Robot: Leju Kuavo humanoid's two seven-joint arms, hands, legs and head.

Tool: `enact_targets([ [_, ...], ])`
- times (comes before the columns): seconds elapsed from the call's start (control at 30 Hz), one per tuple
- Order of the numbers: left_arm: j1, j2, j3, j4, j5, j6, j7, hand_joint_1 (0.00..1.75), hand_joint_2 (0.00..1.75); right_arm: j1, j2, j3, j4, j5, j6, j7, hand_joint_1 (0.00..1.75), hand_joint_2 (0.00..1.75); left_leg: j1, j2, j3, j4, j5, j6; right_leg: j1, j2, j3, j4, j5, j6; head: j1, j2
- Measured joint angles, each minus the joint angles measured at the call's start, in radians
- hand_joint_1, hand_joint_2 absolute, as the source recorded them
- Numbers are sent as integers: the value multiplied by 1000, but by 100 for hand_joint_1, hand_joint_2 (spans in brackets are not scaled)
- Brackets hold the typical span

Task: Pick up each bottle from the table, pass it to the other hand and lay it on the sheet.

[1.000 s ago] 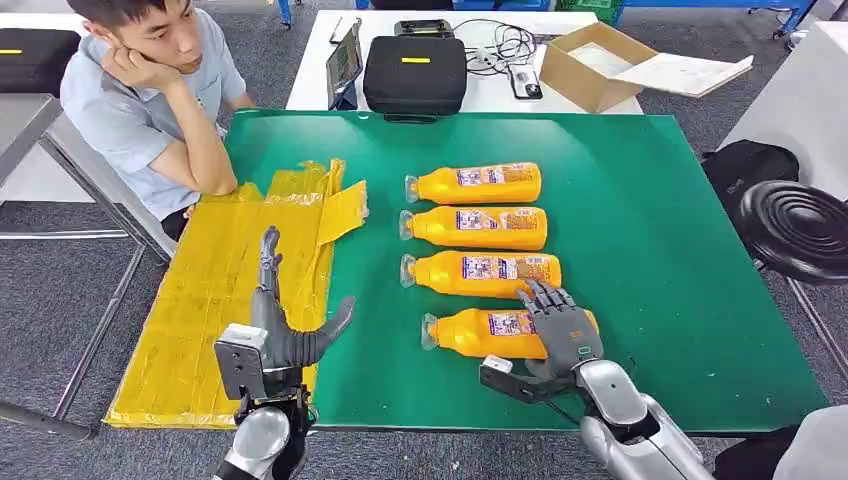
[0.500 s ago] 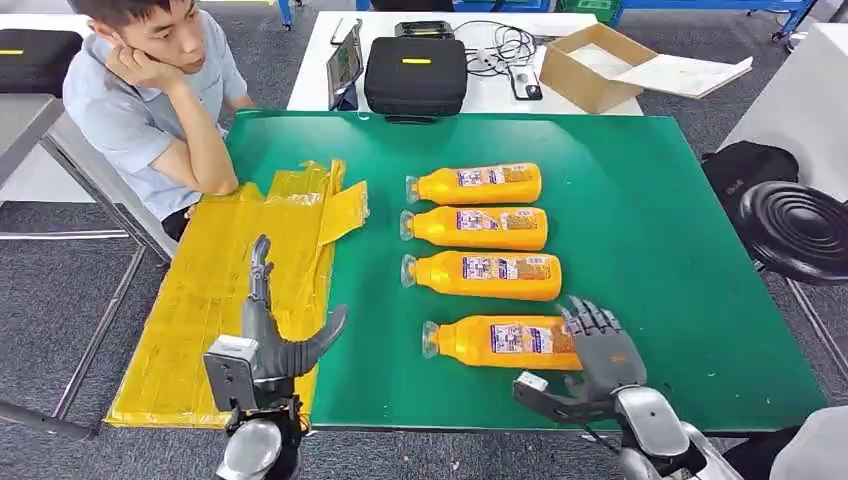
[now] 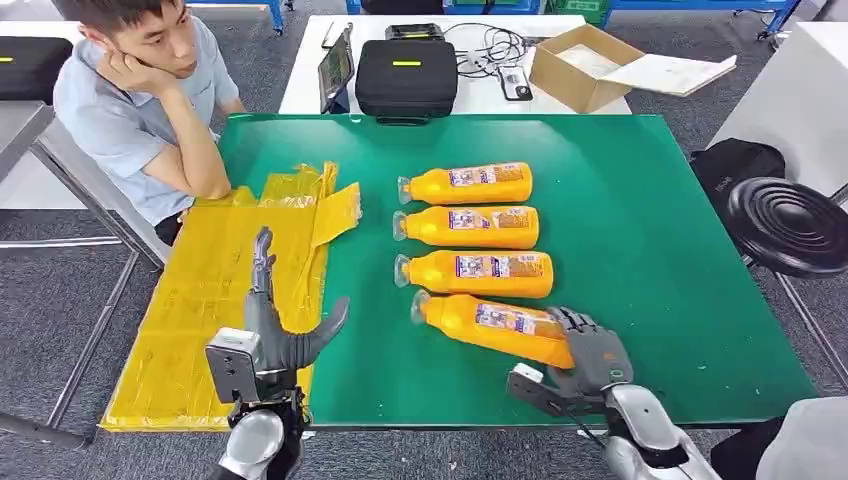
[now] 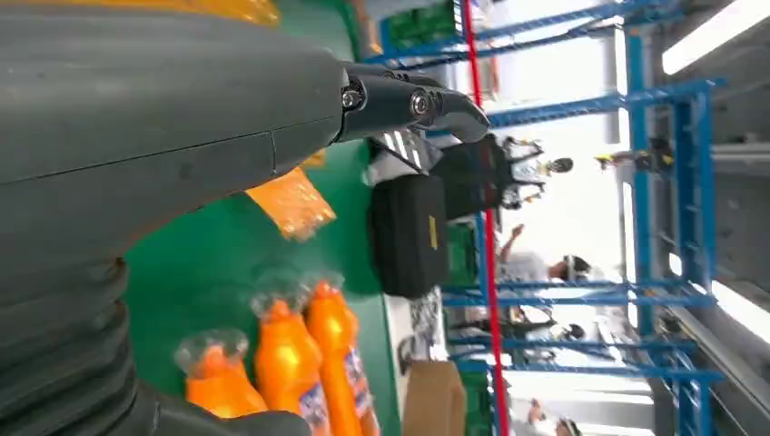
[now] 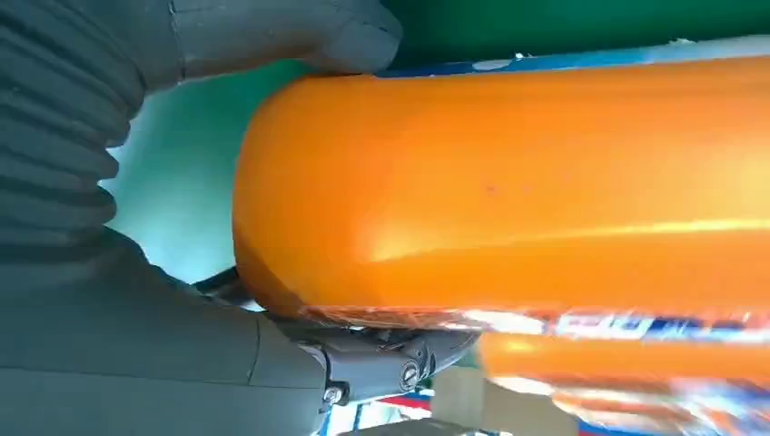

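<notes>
Since the earlier frames the nearest bottle [image 3: 497,326] has swung askew, its cap end now nudged up toward the third bottle [image 3: 477,273] while its base sits in the right robot hand [image 3: 590,350], whose fingers wrap its base. It remains on the green desk [image 3: 650,250]. The 3 other bottles lie in a row beyond it. The left robot hand [image 3: 275,320] hovers over the yellow sheet [image 3: 200,300], fingers spread, holding nothing. A person [image 3: 140,90] sits at the desk's far left corner.
</notes>
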Motion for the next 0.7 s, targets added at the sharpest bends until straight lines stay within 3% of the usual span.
enact_targets([
  [0.13, -16, -1, -21, 9, 5, 3, -4, 0, 175, -54, 82, -16, 124, -10, -43, -29, 175, 175, 1, 0, 2, 0, 3, 0, 1, 0, 0, 0, 1, 1, 0, 0],
  [0.37, -24, 0, -31, 17, 16, 4, -5, 0, 175, -107, 140, -35, 225, -22, -60, -43, 175, 175, 1, 0, 3, 0, 3, 0, 0, 0, 1, 0, 2, 1, 0, 0],
  [0.5, -27, 0, -34, 17, 39, 19, -19, 0, 175, -116, 169, -77, 267, -150, -59, -179, 175, 175, 0, -1, 3, 0, 3, 1, 0, -1, 1, 0, 2, 1, 0, 0],
  [0.7, -25, 8, -38, 12, 68, 37, -49, 0, 175, -43, 220, -120, 216, -280, -26, -330, 175, 175, 1, -3, 1, 0, 4, 1, 0, -1, 0, 0, 2, 2, 0, 0],
])
